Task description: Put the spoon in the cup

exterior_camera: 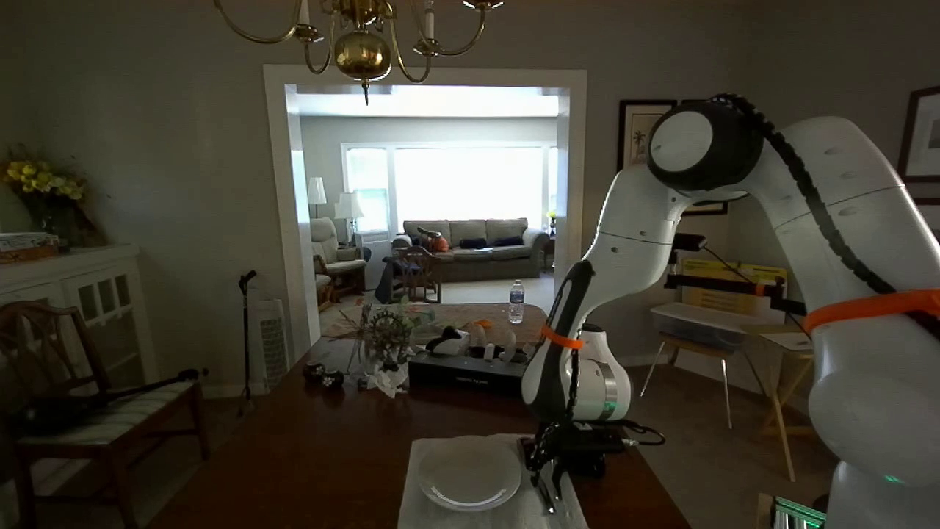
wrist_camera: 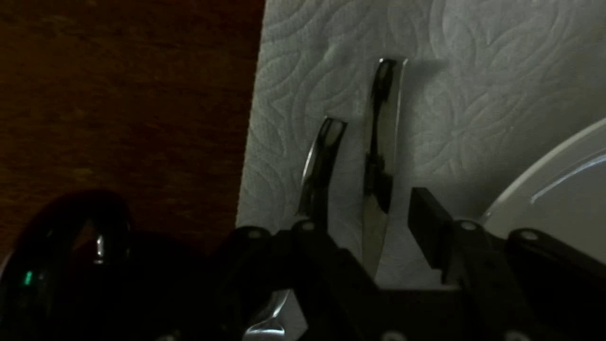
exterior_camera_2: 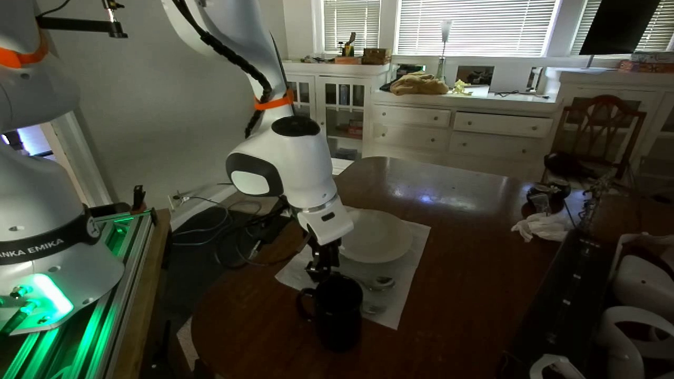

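Your spoon (exterior_camera_2: 381, 283) lies on the paper towel (wrist_camera: 307, 71), between the plate (exterior_camera_2: 374, 237) and the cup (exterior_camera_2: 339, 321). Its bowl points to the middle of the table (exterior_camera_2: 453, 305). I think the long handle (wrist_camera: 381, 137) is its own, and it points at the table edge by the robot's base (exterior_camera_2: 84, 279). The cup stands upright, toward the table's round corner.

Your gripper (wrist_camera: 369, 232) has its fingers partly open and seems to pinch nothing; that handle lies in the gap between them. One finger hides part of the other utensil (wrist_camera: 325, 151), and I can't tell if they touch.

The spoon looks like metal, so it should be light, hard and slick. A firm squeeze should not hurt it. It is thin, though, so it may twist or slip. Take hold near the middle of the handle, straight across, and go low. Leave the bowl free so it can dip into the cup first. Watch the soft towel, which could bunch up.
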Robot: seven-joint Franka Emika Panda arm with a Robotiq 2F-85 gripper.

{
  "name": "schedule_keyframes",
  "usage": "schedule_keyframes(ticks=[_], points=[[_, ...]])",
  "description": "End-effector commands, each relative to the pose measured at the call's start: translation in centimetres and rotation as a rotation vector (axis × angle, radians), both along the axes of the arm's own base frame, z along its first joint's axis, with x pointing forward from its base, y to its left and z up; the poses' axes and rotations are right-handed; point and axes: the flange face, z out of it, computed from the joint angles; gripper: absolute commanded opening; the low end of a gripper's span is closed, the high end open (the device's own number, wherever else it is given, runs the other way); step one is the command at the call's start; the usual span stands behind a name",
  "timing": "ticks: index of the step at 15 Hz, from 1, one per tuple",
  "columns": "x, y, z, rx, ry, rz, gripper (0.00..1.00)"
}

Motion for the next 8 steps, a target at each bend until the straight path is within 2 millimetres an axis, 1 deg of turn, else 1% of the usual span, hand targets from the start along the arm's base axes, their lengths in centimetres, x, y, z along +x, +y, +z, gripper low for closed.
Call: schedule_keyframes(ticks=[1, 2, 3, 4, 6, 8], points=[[-0.12, 0.10, -1.00, -0.006, 0.004, 0.013, 0.43], [-0.08, 0.10, -1.04, -0.005, 0.005, 0.014, 0.39], [-0.07, 0.09, -1.04, -0.006, 0.005, 0.015, 0.40], [-0.02, 0.12, -1.01, -0.005, 0.004, 0.017, 0.38], [-0.02, 0.20, -0.71, -0.007, 0.001, 0.020, 0.39], [-0.08, 0.24, -0.41, -0.011, -0.002, 0.024, 0.40]])
